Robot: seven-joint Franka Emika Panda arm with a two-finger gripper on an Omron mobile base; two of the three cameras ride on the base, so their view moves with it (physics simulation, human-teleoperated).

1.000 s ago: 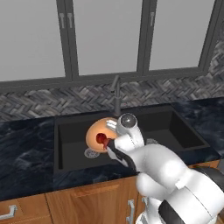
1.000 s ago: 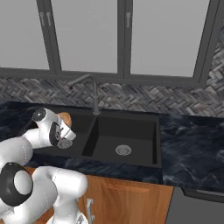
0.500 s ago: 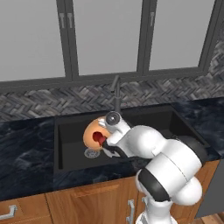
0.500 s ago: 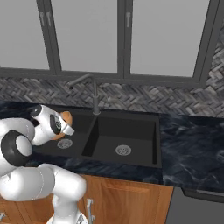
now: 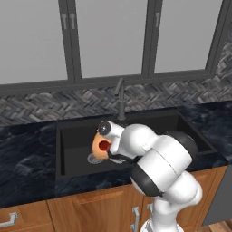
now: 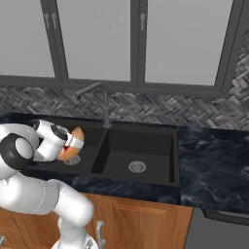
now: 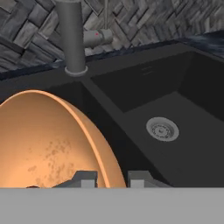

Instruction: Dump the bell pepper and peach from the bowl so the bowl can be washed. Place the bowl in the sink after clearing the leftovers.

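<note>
Holding: the hand [image 7: 111, 179] is clamped on the rim of the bowl [image 7: 48, 140], one finger inside and one outside the wall; the jaws stand nearly shut, held apart by the thin wall.
Bowl, position: tipped steeply on edge over the left basin of the sink [image 5: 72, 149], near that basin's drain [image 5: 94, 157], just in front of the faucet [image 5: 120, 97].
Bowl, contents: in the left base view a dark-red patch, probably the bell pepper [image 5: 104, 146], sits inside the tilted bowl [image 5: 100, 145]; the peach cannot be told apart in any view, and the hand view shows only speckled bowl wall.
Stage, judged: dumping is under way or nearly over; the bowl is not yet set down.
Risk 1: the pepper may cling to the wall if the tilt is too shallow, so the bowl would go into the sink uncleared.
Risk 2: the pinch takes only a thin rim, so a quick roll of the wrist could let the smooth bowl slip and drop onto the basin floor.
Risk 3: the faucet base [image 7: 72, 39] stands close behind the bowl; swinging upward or back could knock the rim against it.
Risk 4: leftovers tipped here land in the basin, perhaps on the drain, where the bowl is meant to rest.
Right basin [image 6: 138, 155]: bare apart from its own drain [image 6: 137, 167], well apart from the bowl [image 6: 74, 143].
</note>
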